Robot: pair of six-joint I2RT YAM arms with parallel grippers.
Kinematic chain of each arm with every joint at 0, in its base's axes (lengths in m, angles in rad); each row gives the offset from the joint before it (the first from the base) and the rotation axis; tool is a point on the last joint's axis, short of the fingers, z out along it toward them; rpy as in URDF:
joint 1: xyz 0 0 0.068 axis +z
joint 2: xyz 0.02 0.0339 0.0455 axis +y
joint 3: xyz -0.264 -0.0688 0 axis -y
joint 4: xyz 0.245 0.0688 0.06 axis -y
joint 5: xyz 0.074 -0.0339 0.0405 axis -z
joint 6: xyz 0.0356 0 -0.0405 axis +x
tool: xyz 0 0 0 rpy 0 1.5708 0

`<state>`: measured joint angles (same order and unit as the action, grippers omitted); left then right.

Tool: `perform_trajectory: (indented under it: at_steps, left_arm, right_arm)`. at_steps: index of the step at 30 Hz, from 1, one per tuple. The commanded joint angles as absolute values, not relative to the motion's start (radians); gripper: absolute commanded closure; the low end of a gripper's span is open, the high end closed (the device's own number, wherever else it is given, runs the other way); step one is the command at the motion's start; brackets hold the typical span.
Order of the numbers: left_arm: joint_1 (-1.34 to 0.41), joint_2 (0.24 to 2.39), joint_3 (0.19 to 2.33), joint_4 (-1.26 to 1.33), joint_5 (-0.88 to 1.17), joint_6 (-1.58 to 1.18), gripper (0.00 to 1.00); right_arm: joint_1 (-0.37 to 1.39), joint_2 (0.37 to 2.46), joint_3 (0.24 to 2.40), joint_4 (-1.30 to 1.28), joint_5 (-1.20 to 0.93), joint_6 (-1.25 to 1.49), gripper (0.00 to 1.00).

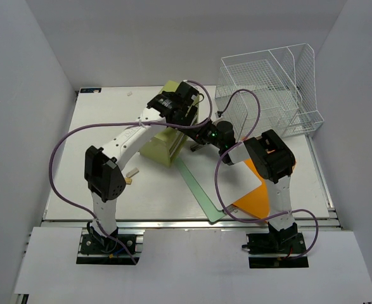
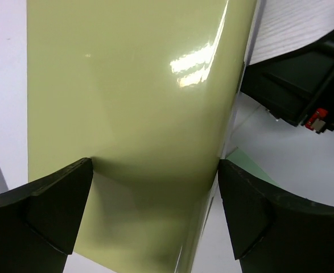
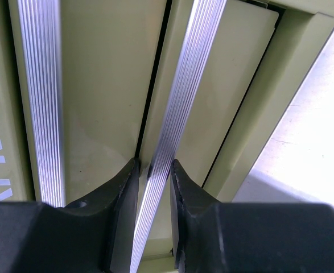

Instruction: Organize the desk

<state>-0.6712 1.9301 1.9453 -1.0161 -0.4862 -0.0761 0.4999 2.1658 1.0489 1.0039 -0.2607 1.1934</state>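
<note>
- pincer on the right arm (image 3: 153, 170) is clamped on a ribbed silver handle (image 3: 181, 108), one finger pressed to each side of the strip at the lower middle of the wrist view.
- that strip runs along a drawer front of the olive-green drawer box (image 3: 107, 85); a second ribbed strip (image 3: 41, 102) crosses the left of the same view.
- pincer on the left arm (image 2: 154, 168) stands wide apart, holding nothing, its two black fingers (image 2: 53, 210) spread over a glossy olive face of the box; whether they touch it i cannot tell.
- the worktop (image 1: 103, 107) fills the middle of the top view, white, with the box standing on it just above centre.
- to the lower right of the box lie a pale green sheet (image 1: 196, 188), a white sheet (image 1: 239, 180) and an orange folder (image 1: 255, 197), overlapping.
- a white wire tray rack (image 1: 268, 82) stands at the upper right corner of the worktop.
</note>
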Motion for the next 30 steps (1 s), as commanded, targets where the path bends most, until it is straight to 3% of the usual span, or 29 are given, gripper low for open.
perform_trajectory:
  at_steps: [1, 20, 30]
  left_arm:
    - [-0.655, 2.006, 1.912, -1.057, -0.614, -0.121, 0.02]
    - [-0.623, 2.102, 1.911, -1.071, -0.635, -0.156, 0.05]
    - [-0.615, 2.099, 1.924, -1.069, -0.58, -0.153, 0.06]
  right_arm:
    - [0.485, 2.131, 1.003, 0.943, -0.256, 1.135, 1.0]
    - [0.4, 1.953, 0.809, 0.89, -0.313, 1.045, 1.0]
    - [0.39, 1.905, 0.836, 0.782, -0.339, 0.948, 1.0]
